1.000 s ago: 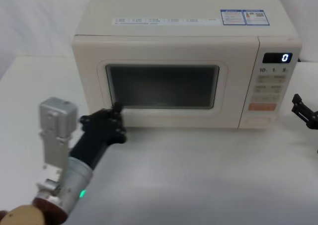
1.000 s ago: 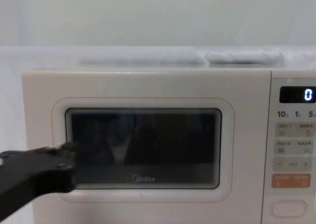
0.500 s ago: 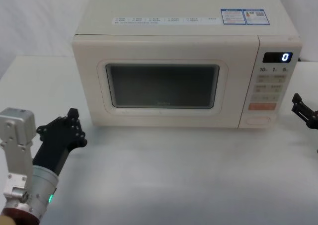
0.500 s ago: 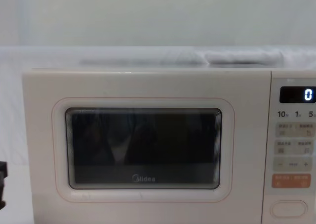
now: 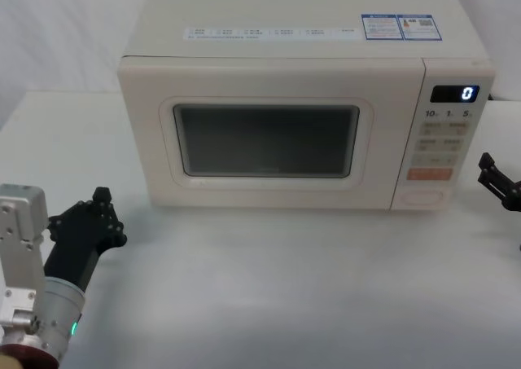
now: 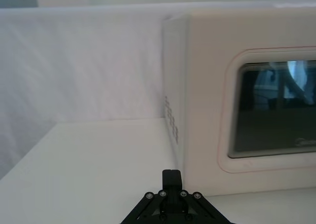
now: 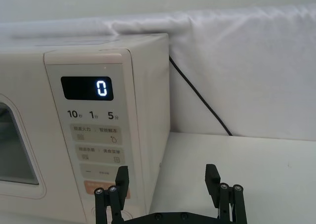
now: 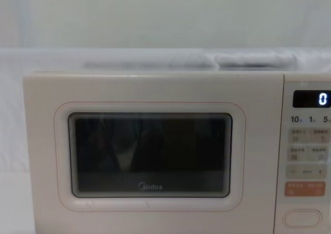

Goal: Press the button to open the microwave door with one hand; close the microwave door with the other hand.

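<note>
The left gripper [image 5: 96, 210] hangs low over the white tabletop [image 5: 269, 287], off the front left corner of the microwave and apart from it. In the left wrist view its black fingers [image 6: 171, 180] come together into one point, so it is clenched and empty. A closed gripper makes a blunt pusher, which suits shutting a door, and from where it sits it has a clear line to the hinge side of the oven front.

The microwave door [image 5: 264, 137] sits flush with the body: its pink outline and dark window lie flat in the chest view, with no gap at the seam beside the control panel [image 8: 309, 156]. Judging by that, the door is shut, and both arms stand clear of it.

On the panel the display [image 7: 87, 88] reads 0. Below the pale keys and the orange key [image 8: 305, 189] lies the button [image 8: 302, 218], the wide oval at the bottom of the panel, so a press there would come low and straight in.

The right gripper [image 5: 498, 182] waits at the right edge of the head view, beside the panel end of the microwave and not touching it. Its fingers [image 7: 120, 177] stand apart in the right wrist view, so it is released and holds nothing. It is on the button's side, the natural arm for the press.
</note>
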Robot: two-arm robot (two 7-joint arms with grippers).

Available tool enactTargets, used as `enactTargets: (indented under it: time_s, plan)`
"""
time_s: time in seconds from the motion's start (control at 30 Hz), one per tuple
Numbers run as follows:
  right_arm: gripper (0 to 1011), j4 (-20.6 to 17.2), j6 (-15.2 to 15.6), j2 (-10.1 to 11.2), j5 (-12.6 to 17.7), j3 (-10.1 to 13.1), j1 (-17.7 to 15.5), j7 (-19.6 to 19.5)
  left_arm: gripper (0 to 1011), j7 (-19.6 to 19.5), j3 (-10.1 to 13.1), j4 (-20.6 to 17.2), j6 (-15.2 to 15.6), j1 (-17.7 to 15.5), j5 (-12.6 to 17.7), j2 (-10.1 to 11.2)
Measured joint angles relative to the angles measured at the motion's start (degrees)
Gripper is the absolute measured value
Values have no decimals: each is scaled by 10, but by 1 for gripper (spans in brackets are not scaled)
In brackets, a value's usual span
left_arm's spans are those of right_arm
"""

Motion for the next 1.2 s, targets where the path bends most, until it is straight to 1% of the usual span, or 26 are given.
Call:
enactTargets:
  time_s: [0.17,0.3,0.8,0.93,0.97,1.03,1.07,1.13,1.2]
  plan:
    - [1002,0,0,0,0,0,0,0,0,8,-9,4,5,-6,1,-14]
    - [1002,0,0,0,0,0,0,0,0,11,-12,4,9,-8,4,-20]
    - [1002,0,0,0,0,0,0,0,0,11,-11,4,9,-8,3,-19]
    - [1002,0,0,0,0,0,0,0,81,11,-11,3,9,-8,2,-19]
    - [1002,0,0,0,0,0,0,0,129,11,-11,3,9,-8,2,-19]
    - [1002,0,0,0,0,0,0,0,179,11,-10,3,9,-8,2,-19]
    - [1002,0,0,0,0,0,0,0,179,11,-10,3,9,-8,2,-19]
    - [1002,0,0,0,0,0,0,0,272,11,-10,3,9,-8,2,-19]
    - [1002,0,0,0,0,0,0,0,313,11,-10,3,9,-8,2,-18]
